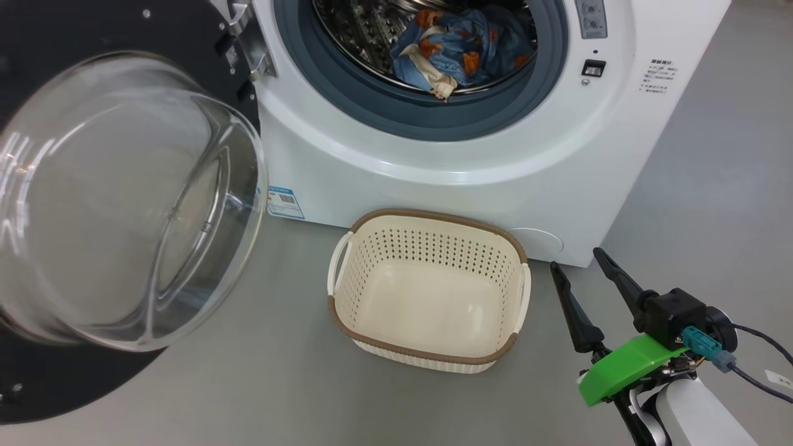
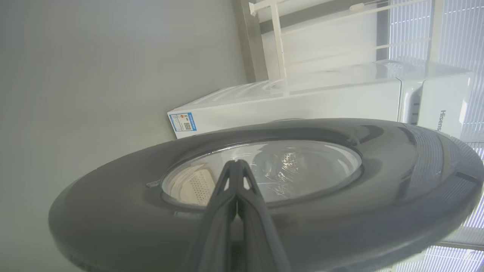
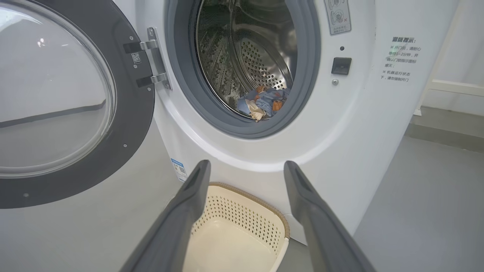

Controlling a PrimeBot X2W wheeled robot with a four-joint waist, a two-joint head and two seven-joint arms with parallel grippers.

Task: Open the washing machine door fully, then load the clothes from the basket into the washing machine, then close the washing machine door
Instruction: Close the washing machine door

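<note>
showing one basket (image 1: 433, 254), one washing machine (image 1: 433, 155), one clothes bundle (image 1: 461, 52).

You see a smooth grey floor (image 1: 718, 179); in your left wrist view, a white tubular rack (image 2: 278, 41) and bright slatted window blinds (image 2: 461, 26).

Your head view cuts off the washing machine door (image 1: 124, 198) at the left and the washing machine (image 1: 433, 155) at the top. Its small writing (image 1: 660, 77) is too tiny to read.
</note>
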